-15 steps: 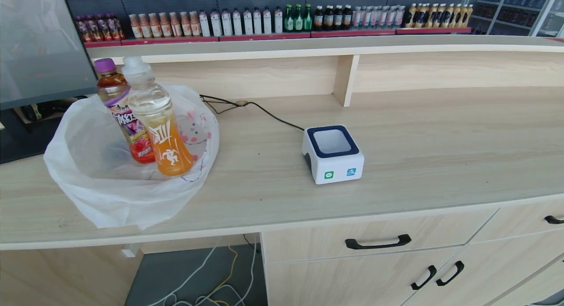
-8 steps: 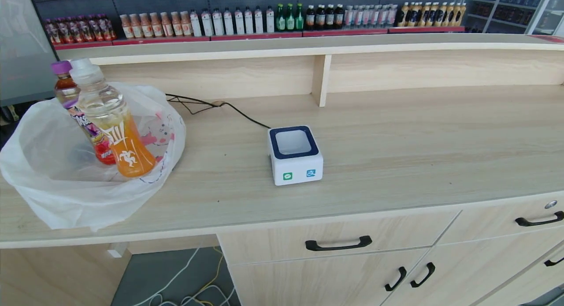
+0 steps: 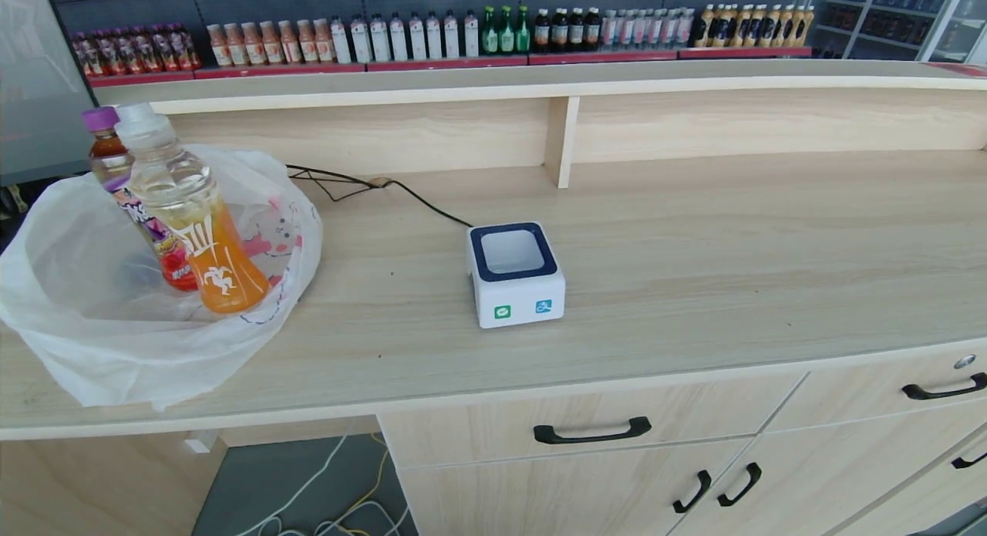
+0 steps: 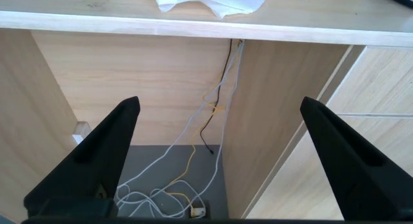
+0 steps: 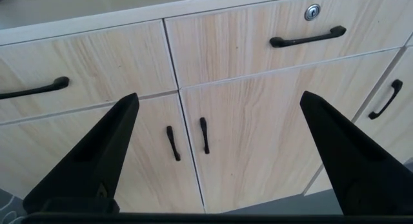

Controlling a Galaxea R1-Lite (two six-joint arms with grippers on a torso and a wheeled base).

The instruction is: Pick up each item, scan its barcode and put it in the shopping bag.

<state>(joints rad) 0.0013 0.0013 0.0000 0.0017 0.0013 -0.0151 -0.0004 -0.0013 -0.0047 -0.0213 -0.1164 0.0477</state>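
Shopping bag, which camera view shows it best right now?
The head view: nearly the whole shopping bag sits open on the counter, two bottles standing inside. The left wrist view catches just a crumpled edge of it at the counter's lip. The right wrist view faces drawers and cabinet doors.

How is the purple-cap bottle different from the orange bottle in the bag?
The purple-capped plastic bottle holds dark brown drink; the orange-labelled plastic bottle looks pale above, orange below. One cap is purple, the other whitish. The orange-labelled bottle stands in front, partly hiding the purple-capped one. Both lean inside the white plastic shopping bag.
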